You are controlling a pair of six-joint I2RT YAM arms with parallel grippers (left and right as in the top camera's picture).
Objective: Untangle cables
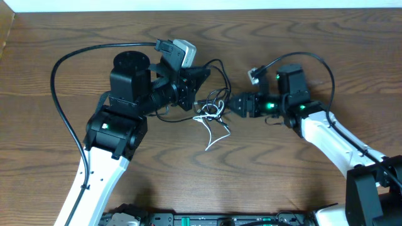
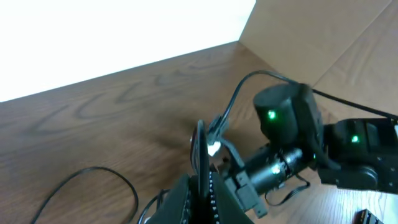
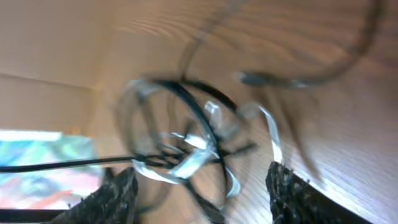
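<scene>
The cables (image 1: 213, 112) lie in a small tangle of thin black cords and a white one at the table's middle. The white cord (image 1: 215, 133) trails toward the front. My left gripper (image 1: 202, 75) sits just up and left of the tangle. In the left wrist view it (image 2: 202, 182) is shut on a thin black cable (image 2: 200, 146) that runs up from between the jaws. My right gripper (image 1: 231, 104) points left at the tangle's right side. In the blurred right wrist view it (image 3: 205, 199) stands open, with black and white loops (image 3: 193, 149) lying between and ahead of its fingers (image 3: 118, 198).
A thick black robot wire (image 1: 58, 81) arcs across the left of the table, and another (image 1: 314, 63) loops over the right arm, ending at a small white connector (image 1: 254, 74). A cardboard wall (image 2: 323, 31) stands behind the right arm (image 2: 292, 143).
</scene>
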